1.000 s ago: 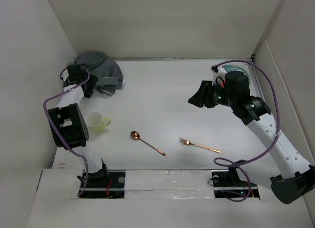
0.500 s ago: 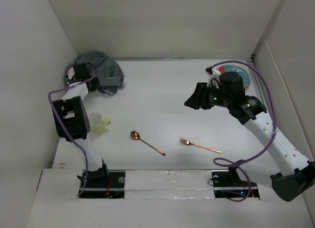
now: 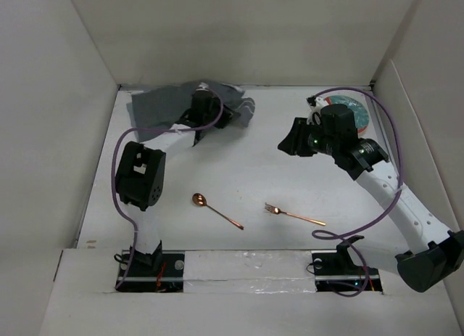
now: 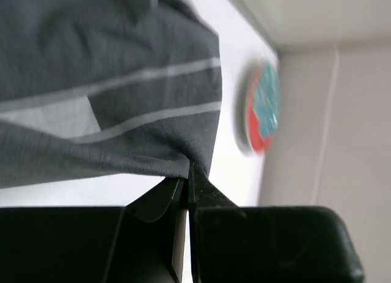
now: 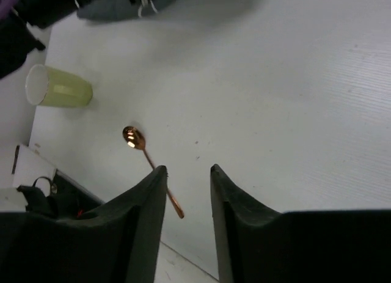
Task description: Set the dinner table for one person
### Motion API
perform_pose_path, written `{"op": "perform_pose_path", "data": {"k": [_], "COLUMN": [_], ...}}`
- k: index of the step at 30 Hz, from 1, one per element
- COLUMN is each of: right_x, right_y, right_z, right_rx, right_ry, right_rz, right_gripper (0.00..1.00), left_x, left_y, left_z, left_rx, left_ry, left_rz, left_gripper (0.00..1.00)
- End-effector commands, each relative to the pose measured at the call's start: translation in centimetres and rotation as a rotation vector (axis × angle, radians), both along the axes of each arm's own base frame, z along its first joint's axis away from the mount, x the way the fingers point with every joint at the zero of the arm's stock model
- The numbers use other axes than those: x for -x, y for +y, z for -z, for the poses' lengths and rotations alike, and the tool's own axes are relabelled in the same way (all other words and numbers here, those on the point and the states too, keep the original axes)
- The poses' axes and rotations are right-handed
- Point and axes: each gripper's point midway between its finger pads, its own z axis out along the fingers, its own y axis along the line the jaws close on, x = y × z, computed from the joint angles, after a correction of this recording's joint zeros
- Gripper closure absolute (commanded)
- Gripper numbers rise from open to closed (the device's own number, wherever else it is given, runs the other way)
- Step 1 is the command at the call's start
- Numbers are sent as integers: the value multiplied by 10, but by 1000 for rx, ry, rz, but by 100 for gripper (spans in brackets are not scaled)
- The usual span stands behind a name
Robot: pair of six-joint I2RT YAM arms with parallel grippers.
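The dinner table (image 3: pixel 239 169) is a white tabletop between white walls. At its back, my left gripper (image 3: pixel 228 117) is shut on an edge of the dark grey striped placemat (image 3: pixel 163 104); the wrist view shows the jaws (image 4: pixel 189 171) pinching the cloth's (image 4: pixel 110 112) hem. My right gripper (image 3: pixel 290 144) hovers open over the middle right, its fingers (image 5: pixel 188 170) holding nothing. A copper spoon (image 3: pixel 216 210) and a copper fork (image 3: pixel 293 215) lie near the front. A teal and red plate (image 3: pixel 353 107) sits at the back right, partly behind the right arm.
A pale yellow cup (image 5: pixel 58 87) stands upright at the left; in the top view the left arm's link (image 3: pixel 139 178) covers it. The spoon (image 5: pixel 146 154) shows just left of the right fingers. The plate (image 4: pixel 263 109) appears beyond the cloth.
My left gripper shut on the placemat and swung from the far left to the back centre, pulling the cloth out flatter. The right gripper's jaws narrowed slightly; the arm barely moved.
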Motion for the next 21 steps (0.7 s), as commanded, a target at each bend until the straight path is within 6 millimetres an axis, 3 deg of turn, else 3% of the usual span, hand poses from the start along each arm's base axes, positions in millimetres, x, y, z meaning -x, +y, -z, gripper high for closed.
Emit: {"op": "perform_pose_path", "data": {"k": [1,2,5,7,9,10,11,12,14,16,17,20,21], "right_x": [-21,-25,-32,-42,-45,-50,-52,-56,-65,-73,-80,-99,-108], "right_y": [-20,-27,-42,-57,-61,-64,-70,-73,-80,-84,-91,-100,-102], "right_z": [-19,-16,-1,14,17,25,31,35,52,64,79,96,115], "right_rx": [0,4,9,9,6,6,12,6,6,-9,-4,-30,-24], "right_ry": [-72,-67,-46,-20,-10,9,21,32,70,103,147,188,234], "right_rz": [126,164,240,319,351,378,395,420,460,491,522,569,587], "right_gripper": [62,71,82,82,75,61,54,49,37,33,31,31,31], "left_x": [21,37,58,66,67,65,65,61,58,55,55,56,60], "left_y": [-65,-86,-109,-110,-105,-96,-88,-82,-55,-21,-4,55,71], "left_z": [-15,-9,10,14,10,1,12,-9,-10,-23,-20,-9,-3], "left_rx": [112,105,81,31,0,-59,-120,-154,-298,-346,-362,-399,-413], "left_ry": [-32,-17,23,14,14,-9,7,-39,-49,-62,-41,12,32], "left_rz": [125,166,229,257,248,233,221,202,132,40,-14,-156,-186], "left_gripper": [100,88,64,53,52,51,51,51,50,50,50,50,47]}}
